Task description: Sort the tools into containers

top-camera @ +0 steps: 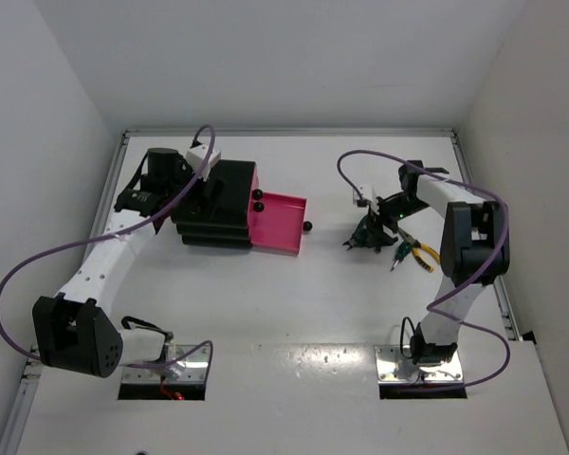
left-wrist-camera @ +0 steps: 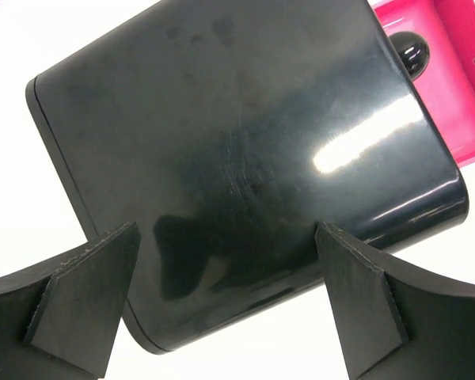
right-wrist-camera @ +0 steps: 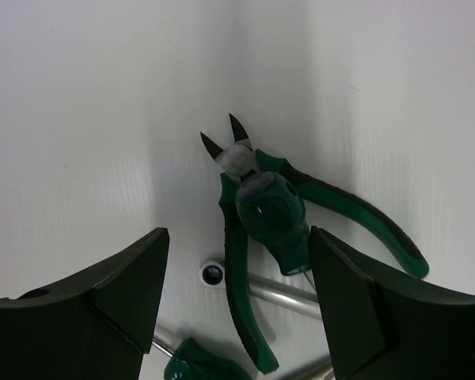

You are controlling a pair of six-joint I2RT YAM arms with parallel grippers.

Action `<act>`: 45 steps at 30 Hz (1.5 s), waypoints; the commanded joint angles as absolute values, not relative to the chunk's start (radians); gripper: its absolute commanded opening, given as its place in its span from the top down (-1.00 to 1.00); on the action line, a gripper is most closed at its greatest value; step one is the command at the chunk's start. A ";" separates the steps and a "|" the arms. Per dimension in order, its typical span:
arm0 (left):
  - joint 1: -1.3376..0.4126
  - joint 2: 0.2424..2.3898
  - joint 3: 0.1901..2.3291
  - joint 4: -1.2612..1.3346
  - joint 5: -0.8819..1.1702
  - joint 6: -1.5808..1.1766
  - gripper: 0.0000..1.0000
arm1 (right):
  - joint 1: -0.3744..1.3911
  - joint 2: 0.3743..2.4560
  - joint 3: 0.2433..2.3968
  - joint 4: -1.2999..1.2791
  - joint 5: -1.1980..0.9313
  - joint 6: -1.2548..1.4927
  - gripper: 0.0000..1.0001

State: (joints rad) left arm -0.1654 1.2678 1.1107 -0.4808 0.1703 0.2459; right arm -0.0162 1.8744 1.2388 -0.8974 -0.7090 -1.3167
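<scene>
The black drawer chest [top-camera: 218,204] stands at the left, with its bottom magenta-pink tray drawer [top-camera: 283,216] pulled out to the right and bare inside. My left gripper [top-camera: 192,192] is open just above the chest's glossy top [left-wrist-camera: 245,150], holding nothing [left-wrist-camera: 226,309]. The pink tray [left-wrist-camera: 459,87] and a black knob [left-wrist-camera: 412,49] show at the upper right of that view. My right gripper [top-camera: 365,237] is open [right-wrist-camera: 233,309] and hovers over dark green-handled pliers [right-wrist-camera: 241,269], a stubby green handle [right-wrist-camera: 273,218] lying on them, and a thin silver wrench [right-wrist-camera: 289,291]. Yellow-handled pliers [top-camera: 423,254] lie to its right.
Two closed drawers show black knobs [top-camera: 258,200] on the chest's right face; the open tray's knob [top-camera: 306,227] points right. A second green handle [right-wrist-camera: 202,360] lies at the bottom of the right wrist view. The table's raised rim [top-camera: 465,161] runs near the right arm.
</scene>
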 commanded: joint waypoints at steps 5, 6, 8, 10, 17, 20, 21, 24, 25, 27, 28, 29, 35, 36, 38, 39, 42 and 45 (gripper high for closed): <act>-0.179 1.282 1.126 -0.453 0.156 0.232 -1.00 | 0.043 1.907 1.269 -0.891 -0.730 -1.365 -0.39; -0.179 1.282 1.126 -0.453 0.156 0.232 -1.00 | 0.043 1.907 1.279 -0.891 -0.721 -1.365 -0.39; -0.179 1.282 1.126 -0.443 0.156 0.232 -1.00 | 0.052 1.916 1.279 -0.891 -0.709 -1.356 -0.36; -0.179 1.282 1.126 -0.443 0.156 0.232 -1.00 | 0.061 1.925 1.279 -0.877 -0.680 -1.339 -0.36; -0.179 1.282 1.126 -0.443 0.126 0.232 -1.00 | 0.118 1.934 1.279 -0.839 -0.612 -1.293 -0.19; -0.179 1.282 1.126 -0.443 0.126 0.232 -1.00 | 0.118 1.943 1.279 -0.818 -0.601 -1.267 0.07; -0.179 1.282 1.126 -0.443 0.126 0.232 -1.00 | 0.127 1.944 1.279 -0.804 -0.589 -1.250 0.14; -0.179 1.282 1.126 -0.443 0.126 0.232 -1.00 | 0.127 1.944 1.267 -0.788 -0.532 -1.241 0.17; -0.179 1.282 1.126 -0.443 0.126 0.232 -1.00 | 0.127 1.944 1.258 -0.775 -0.522 -1.241 0.17; -0.179 1.282 1.126 -0.443 0.117 0.232 -1.00 | 0.127 1.944 1.249 -0.775 -0.509 -1.241 0.22; -0.179 1.292 1.126 -0.443 0.117 0.232 -1.00 | 0.127 1.944 1.249 -0.766 -0.509 -1.241 0.22; -0.179 1.292 1.126 -0.443 0.117 0.232 -1.00 | 0.127 1.933 1.249 -0.765 -0.509 -1.241 0.31; -0.179 1.301 1.126 -0.443 0.117 0.232 -1.00 | 0.118 1.901 1.229 -0.715 -0.531 -1.206 0.82; -0.179 1.301 1.126 -0.443 0.117 0.232 -1.00 | 0.118 1.901 1.238 -0.706 -0.541 -1.181 0.84; -0.179 1.301 1.117 -0.443 0.117 0.232 -1.00 | 0.129 1.891 1.265 -0.716 -0.560 -1.169 0.88; -0.179 1.301 1.117 -0.443 0.117 0.232 -1.00 | 0.129 1.891 1.266 -0.725 -0.584 -1.154 0.88; -0.179 1.292 1.117 -0.443 0.117 0.232 -1.00 | 0.129 1.849 1.298 -0.720 -0.603 -1.125 0.32; -0.179 1.292 1.117 -0.443 0.117 0.232 -1.00 | 0.120 1.827 1.337 -0.646 -0.516 -0.889 0.25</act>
State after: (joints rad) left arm -0.1654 1.2903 1.1107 -0.4320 0.1303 0.2314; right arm 0.1219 1.9026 1.2507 -0.7181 -0.5312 -1.0901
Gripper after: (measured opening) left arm 0.997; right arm 0.373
